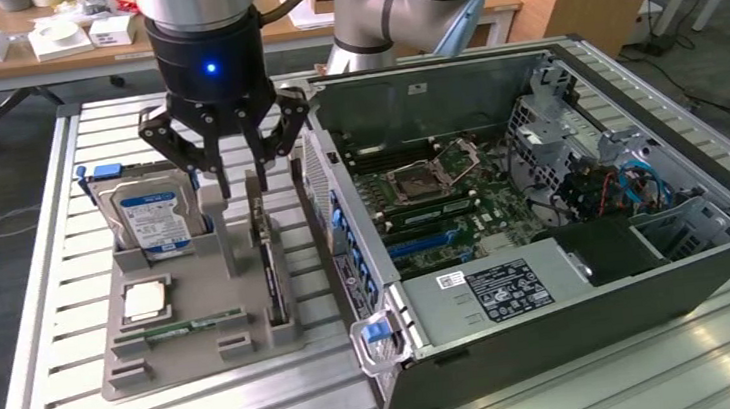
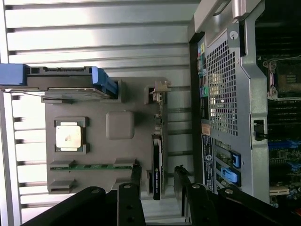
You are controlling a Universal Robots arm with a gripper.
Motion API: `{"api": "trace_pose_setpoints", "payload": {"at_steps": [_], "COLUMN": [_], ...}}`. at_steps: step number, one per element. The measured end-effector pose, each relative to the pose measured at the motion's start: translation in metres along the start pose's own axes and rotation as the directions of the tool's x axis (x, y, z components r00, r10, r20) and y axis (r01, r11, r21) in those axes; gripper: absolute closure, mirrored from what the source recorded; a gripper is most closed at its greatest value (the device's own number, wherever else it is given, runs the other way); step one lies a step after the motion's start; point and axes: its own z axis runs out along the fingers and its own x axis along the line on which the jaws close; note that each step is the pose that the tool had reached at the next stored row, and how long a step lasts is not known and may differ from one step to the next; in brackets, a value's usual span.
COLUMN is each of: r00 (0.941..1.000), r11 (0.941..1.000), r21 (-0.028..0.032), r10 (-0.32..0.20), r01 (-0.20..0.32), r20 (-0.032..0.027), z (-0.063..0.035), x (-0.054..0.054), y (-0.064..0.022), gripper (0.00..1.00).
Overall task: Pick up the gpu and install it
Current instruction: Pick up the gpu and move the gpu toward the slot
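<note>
The gpu (image 1: 269, 259) stands on edge in grey tray (image 1: 153, 368), left-centre of exterior view, beside open case (image 1: 591, 318). Fingers (image 2: 181, 183) apart, straddling its upper edge. Likely light, stiff, fragile: grip flat faces near top.

No wording is legible to me in either view. Printed surfaces, all unreadable:
(a) the blue-and-white hard drive label (image 1: 153, 225), carrying lines of fine print;
(b) the black power supply label (image 1: 508, 291), with white print;
(c) a small white sticker (image 1: 449, 279) just beside it;
(d) a dark rear panel sticker (image 2: 206, 147), seen from my wrist;
(e) a faint pale mark on the gpu (image 2: 156, 167).
</note>
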Motion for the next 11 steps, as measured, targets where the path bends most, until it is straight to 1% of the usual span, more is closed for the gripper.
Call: {"api": "trace_pose_setpoints", "payload": {"at_steps": [4,6,11], "r00": [1.0000,1.0000,1.0000], "r11": [1.0000,1.0000,1.0000], "r21": [0.0000,0.0000,-0.0001], "r10": [0.000,0.000,0.000], "r01": [0.000,0.000,0.000], "r20": [0.0000,0.0000,0.0002], "z": [0.0008,0.0043,0.0055], "x": [0.0000,0.0001,0.0001], "y": [0.0000,-0.0002,-0.0002], "gripper": [0.59,0.59,0.59]}}
